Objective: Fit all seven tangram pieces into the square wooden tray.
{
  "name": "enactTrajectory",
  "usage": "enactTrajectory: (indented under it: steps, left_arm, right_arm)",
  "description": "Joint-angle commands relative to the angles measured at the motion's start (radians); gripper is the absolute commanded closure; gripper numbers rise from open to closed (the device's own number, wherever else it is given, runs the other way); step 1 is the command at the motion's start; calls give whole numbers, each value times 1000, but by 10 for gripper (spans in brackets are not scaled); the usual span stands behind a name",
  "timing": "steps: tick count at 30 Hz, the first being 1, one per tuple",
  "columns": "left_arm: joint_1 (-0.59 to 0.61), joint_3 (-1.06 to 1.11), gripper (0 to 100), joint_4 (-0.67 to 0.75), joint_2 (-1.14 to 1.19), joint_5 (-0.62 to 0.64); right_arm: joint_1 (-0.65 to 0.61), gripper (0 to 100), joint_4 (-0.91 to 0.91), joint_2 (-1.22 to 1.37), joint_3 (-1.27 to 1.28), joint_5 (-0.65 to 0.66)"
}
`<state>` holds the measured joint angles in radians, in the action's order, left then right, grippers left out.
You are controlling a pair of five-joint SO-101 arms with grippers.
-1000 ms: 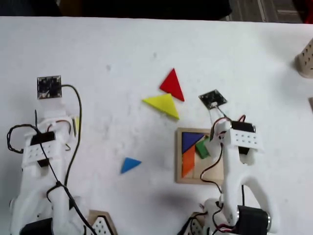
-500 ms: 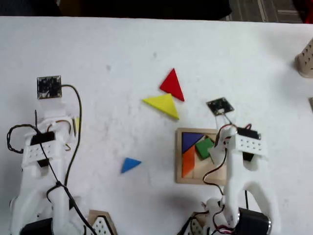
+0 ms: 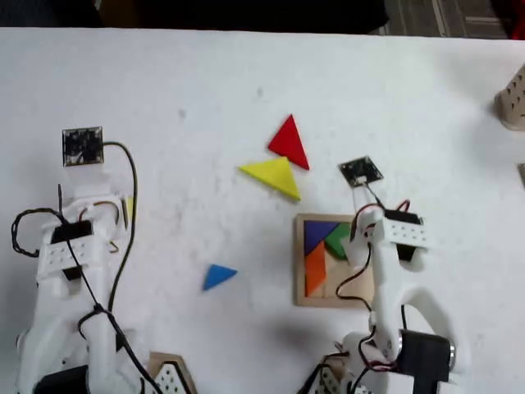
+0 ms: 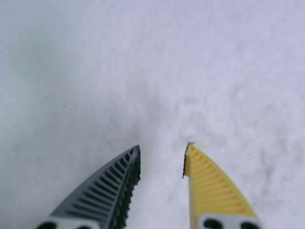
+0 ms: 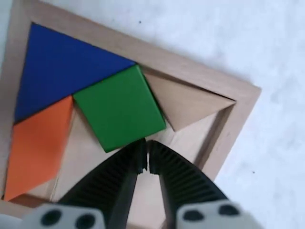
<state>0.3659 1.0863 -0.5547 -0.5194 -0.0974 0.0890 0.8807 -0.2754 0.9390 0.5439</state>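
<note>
**Square wooden tray** (image 5: 200, 77): lies on the white table (image 3: 164, 82) in front of the right arm.

**Seated in the tray**
- Large blue triangle (image 5: 62, 62), in one corner
- Orange parallelogram (image 5: 35, 148), beside the blue triangle
- Green square (image 5: 119, 107), with one edge against the blue triangle and one corner meeting the orange piece
- Pale wood-coloured triangle (image 5: 186, 102), on the green square's other side; it appears to be a piece rather than the tray floor

**Loose on the table**
- Red triangle (image 3: 289, 141) and yellow triangle (image 3: 273, 176), close together beyond the tray
- Small blue triangle (image 3: 218, 276), well apart between the arms

**Right gripper** (image 5: 147, 152): jaws pressed together with nothing between them, tips at the green square's near edge.

**Left gripper** (image 4: 162, 152): jaws apart, holding nothing, over bare table.

**Step in hand (judged)**: nudging the green square fully home.

**Handling advice**
- Keep the closed tips low and push squarely on the flat edge, not on a corner
- Go slowly, so the square slides flush along the blue triangle without riding up or dragging the tray
</note>
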Motion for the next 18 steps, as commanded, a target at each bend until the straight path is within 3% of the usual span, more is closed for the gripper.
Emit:
enactTrajectory:
  steps: [1,9,15,18]
  left_arm:
    - [-7,-6,819,18,-1,-11]
    - [-7,-6,819,18,-1,-11]
    - [-8,-9,819,-46,-10,-14]
    - [-77,-12,807,-110,-12,-97]
  right_arm:
    - [5,981,59,-7,-80,-21]
    - [-2,981,259,-183,-127,-103]
    - [-183,981,371,-369,-95,-157]
    - [-219,981,341,-429,-28,-198]
